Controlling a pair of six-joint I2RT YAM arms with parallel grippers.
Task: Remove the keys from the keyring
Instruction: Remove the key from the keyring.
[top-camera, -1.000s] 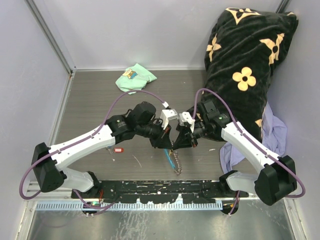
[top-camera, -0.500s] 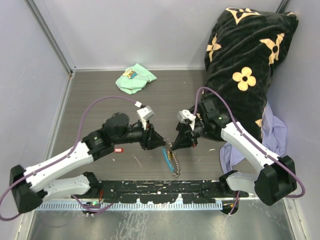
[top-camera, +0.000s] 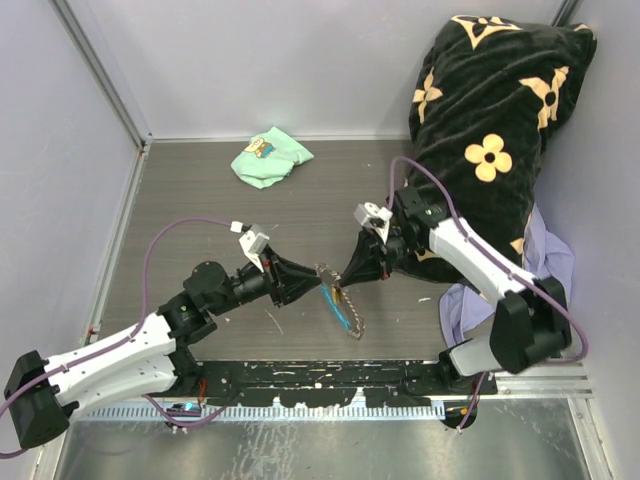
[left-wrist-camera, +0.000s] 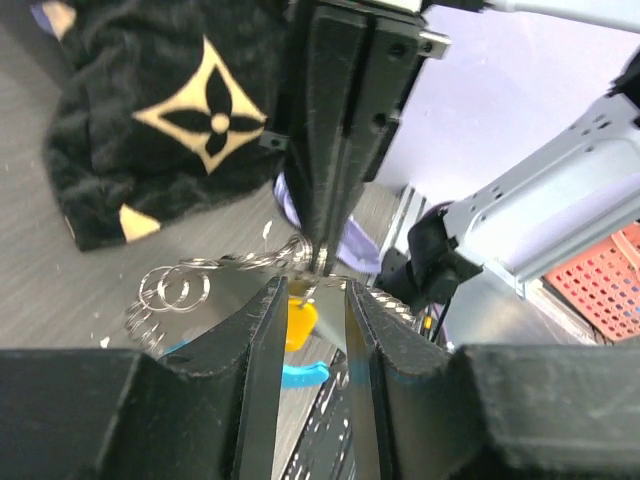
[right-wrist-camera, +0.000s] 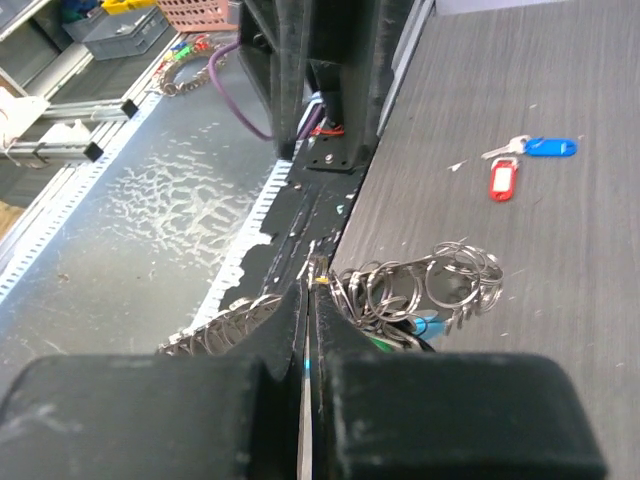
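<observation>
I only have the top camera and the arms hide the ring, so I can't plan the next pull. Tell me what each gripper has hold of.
Observer: Both wrist views show the right gripper shut on the wire of the keyring.
Operator: Now the left one.
Observer: The left gripper is open, with a yellow tag showing in the gap between its fingers, apparently not pinched.
Operator: Report any keys already off.
Observer: The right wrist view shows a red-tagged key and a blue-tagged key lying loose on the table, apart from the ring.
</observation>
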